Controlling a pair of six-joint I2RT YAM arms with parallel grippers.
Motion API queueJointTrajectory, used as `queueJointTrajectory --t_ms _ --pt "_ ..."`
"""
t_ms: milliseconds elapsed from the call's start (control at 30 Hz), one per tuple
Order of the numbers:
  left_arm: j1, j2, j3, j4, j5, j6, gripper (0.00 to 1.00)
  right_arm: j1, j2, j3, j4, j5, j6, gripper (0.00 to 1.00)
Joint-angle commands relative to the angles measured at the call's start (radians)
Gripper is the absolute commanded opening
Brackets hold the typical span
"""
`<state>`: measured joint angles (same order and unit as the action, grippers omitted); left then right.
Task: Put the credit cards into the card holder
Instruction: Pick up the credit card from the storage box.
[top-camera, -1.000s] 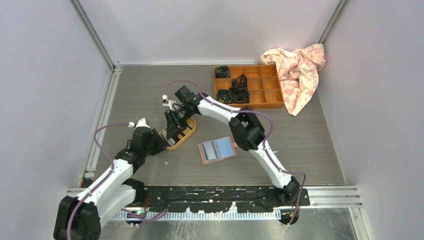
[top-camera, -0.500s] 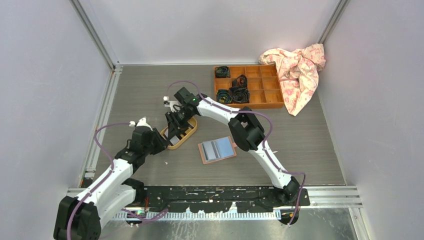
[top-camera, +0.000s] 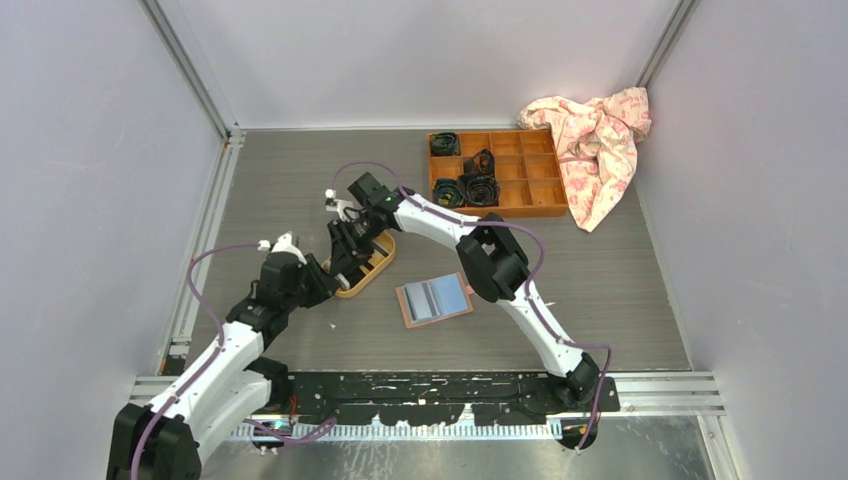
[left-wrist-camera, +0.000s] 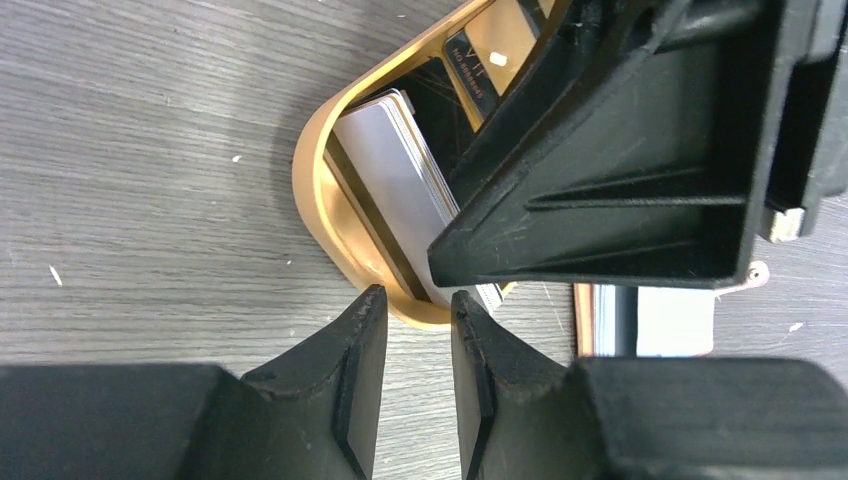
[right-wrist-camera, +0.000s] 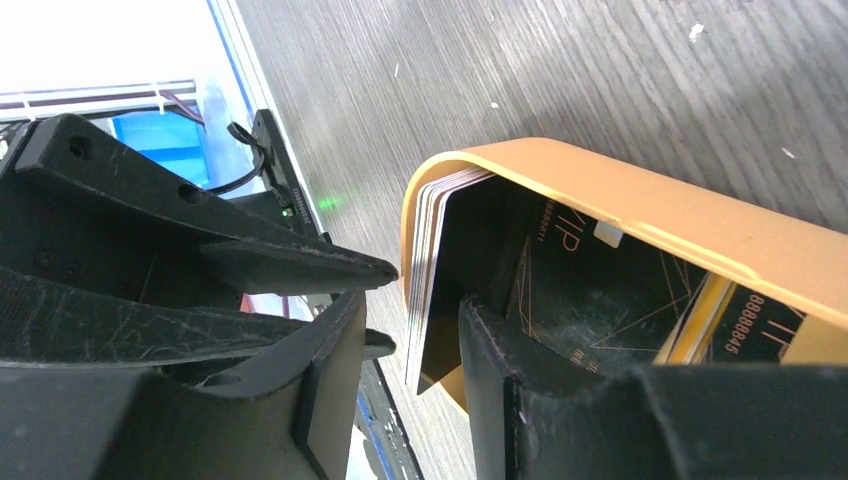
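Right end effector (right-wrist-camera: 412, 345) down at the rounded end of the yellow tray (right-wrist-camera: 640, 215), narrow, one finger on either side of a stack of pale credit cards (right-wrist-camera: 425, 265) standing on edge against the end wall. Inner finger inside the tray; outer finger at or just past the wall, hard to say which. A sliver of gap visible between outer finger and stack, so straddling rather than clamping, by the look of the wrist view. Has crept a touch toward that near-left end of the tray over the last second, judging from overhead, and little more: a fine alignment, not a transfer. Just beyond the inner finger, a dark printed card (right-wrist-camera: 600, 300) flat on the tray floor. Left end effector (left-wrist-camera: 412, 335) low at the same rounded end from outside, also narrow with nothing between the fingers, tips just beside the rim, contact impossible to confirm; probably there to steady the tray. Hardly moved either. Further out, card holder (top-camera: 434, 298) lying open on the bench (top-camera: 620, 300), bluish pockets up, well apart from the tray and in the same spot as before, no card seen at it from overhead. Reads as the pick stage: closing on the stack and lifting clear of the wall yet to come, with some risk of taking several cards at once. At the far side, wooden box (top-camera: 540, 200) and crumpled cloth (top-camera: 595, 135), unchanged.
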<state>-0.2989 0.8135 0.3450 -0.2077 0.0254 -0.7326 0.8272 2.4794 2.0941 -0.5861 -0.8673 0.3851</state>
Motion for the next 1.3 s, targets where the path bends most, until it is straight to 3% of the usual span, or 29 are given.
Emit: queueJointTrajectory --t_ms 0,133,500,733,1267 --pt "-0.001 -0.038 0.052 0.013 0.027 0.015 0.31 -0.020 -0.034 0.013 0.012 -0.015 -0.013 0.45" --pt "-0.001 -0.042 0.054 0.005 0.027 0.019 0.31 -0.020 -0.025 0.039 -0.069 0.066 -0.082 0.46" --pt "-0.001 -0.098 0.054 -0.039 0.045 0.021 0.31 0.002 0.036 0.038 -0.038 0.011 -0.051 0.46" --pt "0.000 -0.162 0.054 -0.091 0.059 0.015 0.32 0.016 0.064 0.064 -0.081 0.068 -0.084 0.48" --pt "0.000 -0.206 0.045 -0.131 0.062 0.015 0.32 -0.036 -0.022 0.043 -0.064 -0.005 -0.070 0.43"
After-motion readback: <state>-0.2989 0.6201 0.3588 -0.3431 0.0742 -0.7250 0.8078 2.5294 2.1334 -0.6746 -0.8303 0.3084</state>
